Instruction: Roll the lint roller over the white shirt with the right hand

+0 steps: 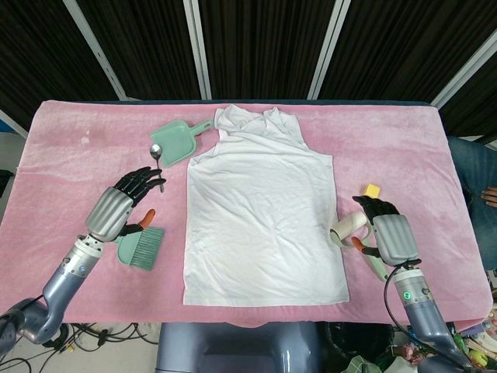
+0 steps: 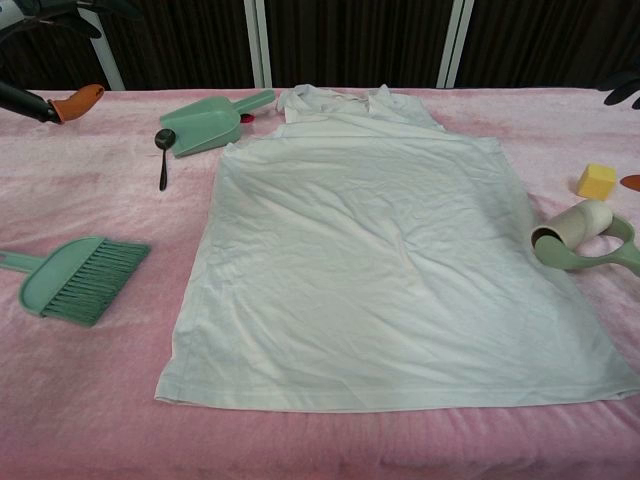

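The white shirt (image 1: 260,210) lies flat on the pink cloth, collar toward the far side. The lint roller (image 1: 347,229) rests on the cloth just off the shirt's right edge, its white roll toward the shirt and its green handle (image 2: 600,255) pointing away. My right hand (image 1: 388,235) hovers over the handle with fingers apart; in the chest view the lint roller (image 2: 575,232) lies alone with nothing gripping it, and only fingertips of the right hand (image 2: 626,88) show at the frame edge. My left hand (image 1: 128,203) hangs open left of the shirt, holding nothing.
A green hand brush (image 1: 140,247) lies below the left hand. A green dustpan (image 1: 177,142) and a spoon (image 1: 158,159) sit near the shirt's far left corner. A yellow cube (image 1: 372,190) stands just beyond the right hand. The pink cloth (image 1: 70,148) covers the table.
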You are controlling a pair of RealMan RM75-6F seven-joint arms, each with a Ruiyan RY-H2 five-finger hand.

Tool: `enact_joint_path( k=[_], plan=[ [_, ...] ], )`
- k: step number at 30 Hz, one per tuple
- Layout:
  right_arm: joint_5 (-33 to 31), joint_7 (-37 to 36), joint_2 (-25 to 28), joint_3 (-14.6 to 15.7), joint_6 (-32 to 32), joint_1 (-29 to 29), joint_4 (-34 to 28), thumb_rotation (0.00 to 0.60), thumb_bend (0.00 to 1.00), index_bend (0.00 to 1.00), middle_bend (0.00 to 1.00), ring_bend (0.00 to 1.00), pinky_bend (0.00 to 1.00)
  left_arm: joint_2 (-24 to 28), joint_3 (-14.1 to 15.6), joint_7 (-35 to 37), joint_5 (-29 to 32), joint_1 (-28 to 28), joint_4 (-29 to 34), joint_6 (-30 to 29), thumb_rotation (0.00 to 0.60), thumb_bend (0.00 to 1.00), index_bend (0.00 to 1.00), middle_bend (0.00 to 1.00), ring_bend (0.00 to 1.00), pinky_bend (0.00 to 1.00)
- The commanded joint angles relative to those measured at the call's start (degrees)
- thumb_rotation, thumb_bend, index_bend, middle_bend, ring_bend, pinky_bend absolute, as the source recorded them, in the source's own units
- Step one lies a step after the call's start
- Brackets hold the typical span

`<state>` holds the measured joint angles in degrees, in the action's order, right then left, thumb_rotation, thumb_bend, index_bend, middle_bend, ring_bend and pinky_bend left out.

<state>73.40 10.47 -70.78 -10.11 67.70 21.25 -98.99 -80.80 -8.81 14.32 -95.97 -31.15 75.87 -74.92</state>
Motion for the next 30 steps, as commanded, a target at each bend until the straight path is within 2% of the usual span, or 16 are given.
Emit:
enact_joint_path(
  k=[1,16,30],
  plan=[
    [-0.1,0.6,0.3,0.2,0.2,-0.1,-0.5,0.600,0.16,0.20,0.18,0.19,0.21,0.0,-0.3,-1.2,0.6,0.2,0.7,-0.8,0.600,0.46,0.17,0.11,0.05,0.17],
    [-1.8,2.4,0.6,0.0,2.9,-1.0,-4.0,0.600,0.16,0.20,0.18,0.19,0.21,2.7,1.7,-3.7,0.6,0.2,1.9,0.0,0.600,0.46,0.17,0.11,0.05,0.19],
    [-4.6,2.2,2.3,0.6,2.7,-2.0,-7.0,0.600,0.16,0.20,0.18,0.19,0.21,3.8,2.5,-4.6,1.5,2.1,2.3,-2.9,0.600,0.47,0.17,0.11,0.05,0.18]
  ],
)
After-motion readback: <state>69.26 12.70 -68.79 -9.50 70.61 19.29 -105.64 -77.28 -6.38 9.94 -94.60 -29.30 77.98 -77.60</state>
